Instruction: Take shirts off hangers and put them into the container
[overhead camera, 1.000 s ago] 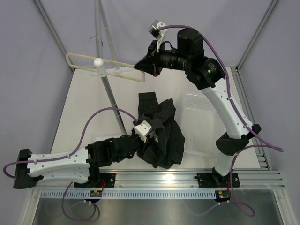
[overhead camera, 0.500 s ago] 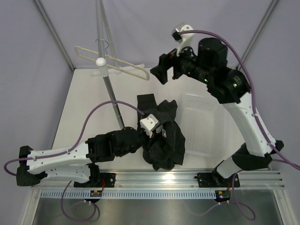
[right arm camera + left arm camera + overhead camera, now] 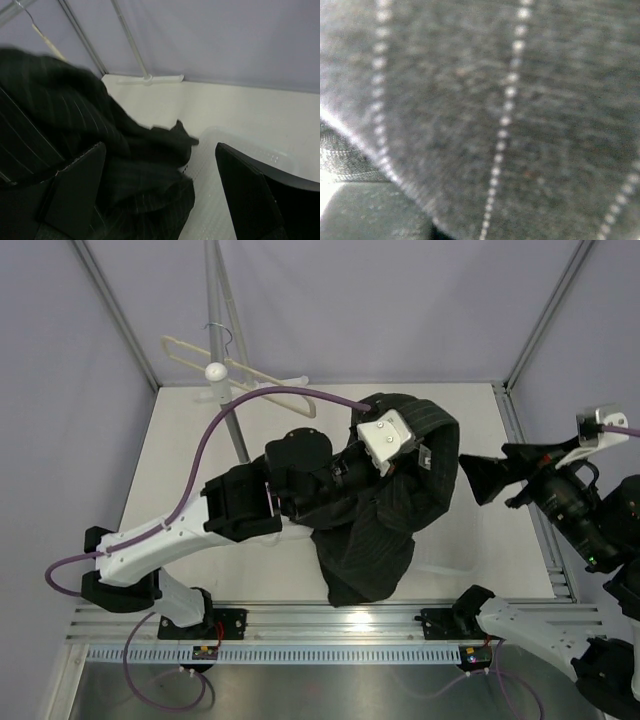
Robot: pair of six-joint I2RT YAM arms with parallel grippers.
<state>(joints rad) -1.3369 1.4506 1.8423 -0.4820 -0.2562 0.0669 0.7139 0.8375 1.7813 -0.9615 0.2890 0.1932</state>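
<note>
My left arm holds the black pinstriped shirt up over the right half of the table, and the cloth hangs down in a bunch. The left gripper is buried in the cloth. Striped cloth fills most of the left wrist view, with part of a finger showing at the lower left. The clear container lies under and behind the shirt, mostly covered in the top view. At the table's right edge my right gripper stands wide open and empty, facing the shirt. The bare cream hanger hangs from the rack at the back left.
The grey rack pole with its white knob stands at the back left. Slanted frame posts rise at the back corners. An aluminium rail runs along the near edge.
My left arm has lifted the shirt up and to the right, over the container. The right gripper has let go of the hanger, opened, and swung away to the right edge.
</note>
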